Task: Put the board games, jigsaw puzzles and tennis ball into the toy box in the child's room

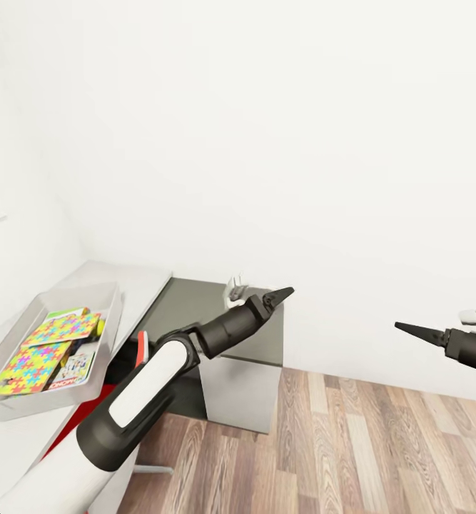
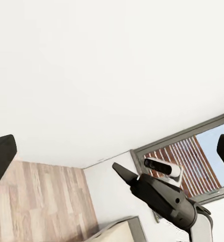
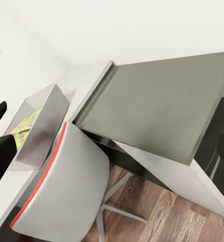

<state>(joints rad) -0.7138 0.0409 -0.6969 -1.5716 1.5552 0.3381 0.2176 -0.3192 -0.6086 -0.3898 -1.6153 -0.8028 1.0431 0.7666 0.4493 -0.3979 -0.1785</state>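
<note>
Left tool (image 1: 279,295) raised over cabinet (image 1: 216,314), empty.

The shallow pale grey toy box (image 1: 113,303) has smooth, faintly glossy, plastic-looking walls. The flat multicolour jigsaw sheets (image 1: 41,350) inside it look like printed card with a matt finish. The pale grey desk top (image 1: 134,282) is smooth and matt; its lower dark grey cabinet top (image 3: 157,108) shows a satin sheen. The brown floor (image 1: 380,442) is wood plank with visible grain. The white wall (image 1: 302,143) is plain and matt.
</note>
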